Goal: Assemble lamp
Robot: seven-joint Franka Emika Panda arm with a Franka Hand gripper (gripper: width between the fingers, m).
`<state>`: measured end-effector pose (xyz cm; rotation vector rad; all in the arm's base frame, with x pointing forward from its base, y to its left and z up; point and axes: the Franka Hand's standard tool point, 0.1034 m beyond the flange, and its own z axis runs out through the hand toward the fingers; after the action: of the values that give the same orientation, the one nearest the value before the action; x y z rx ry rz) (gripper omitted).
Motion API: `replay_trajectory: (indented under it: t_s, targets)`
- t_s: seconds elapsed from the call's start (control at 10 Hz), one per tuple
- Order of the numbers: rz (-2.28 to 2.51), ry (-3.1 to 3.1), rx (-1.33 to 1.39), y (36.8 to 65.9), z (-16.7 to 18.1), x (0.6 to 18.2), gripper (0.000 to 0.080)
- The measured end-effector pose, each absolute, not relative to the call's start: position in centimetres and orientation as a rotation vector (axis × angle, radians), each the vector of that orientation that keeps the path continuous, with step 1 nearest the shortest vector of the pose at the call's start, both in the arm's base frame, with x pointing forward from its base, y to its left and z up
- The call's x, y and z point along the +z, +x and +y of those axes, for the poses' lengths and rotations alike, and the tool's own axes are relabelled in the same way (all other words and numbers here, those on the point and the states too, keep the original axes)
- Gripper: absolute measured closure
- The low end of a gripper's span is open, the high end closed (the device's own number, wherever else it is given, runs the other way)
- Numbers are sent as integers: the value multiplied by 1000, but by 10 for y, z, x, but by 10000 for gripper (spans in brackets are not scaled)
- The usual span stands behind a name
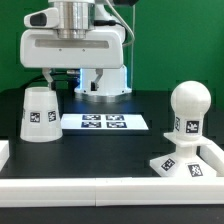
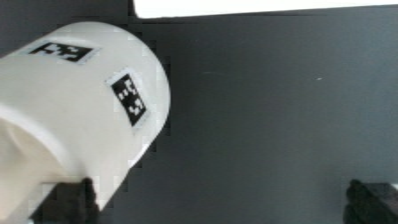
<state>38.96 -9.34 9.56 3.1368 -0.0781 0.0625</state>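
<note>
Tool above the shade, bulb standing on the base at the near right corner of the table.

The tool (image 2: pixel 221 203) hangs wide open, holding nothing, fingertips (image 2: pixel 68 200) not yet straddling the shade (image 1: pixel 39 115). The shade sits at the exterior view's left; open dark table (image 1: pixel 110 150) separates it from the bulb (image 1: pixel 188 110) on the base (image 1: pixel 190 166) by the right rim.

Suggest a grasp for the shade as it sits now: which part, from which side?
Judging by its pose, come from above: the shade stands narrow end up on the table, so its tapered upper wall should fit between the fingers of the open gripper. Close across the cone near the top, avoiding the wide rim.
</note>
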Motion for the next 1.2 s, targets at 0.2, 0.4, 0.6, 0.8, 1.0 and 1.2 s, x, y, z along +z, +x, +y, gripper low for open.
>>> replay_trajectory:
  t_s: [0.2, 0.4, 0.6, 0.8, 1.0, 1.2]
  targets:
    - [-72, 3135, 71, 391, -94, 96, 101]
    - [-72, 3133, 75, 391, -95, 96, 101]
    - [-63, 3133, 77, 391, -95, 96, 101]
    - [26, 3121, 92, 389, -110, 95, 101]
    - [66, 3119, 83, 391, -126, 98, 101]
    - [68, 3112, 87, 394, -136, 99, 101]
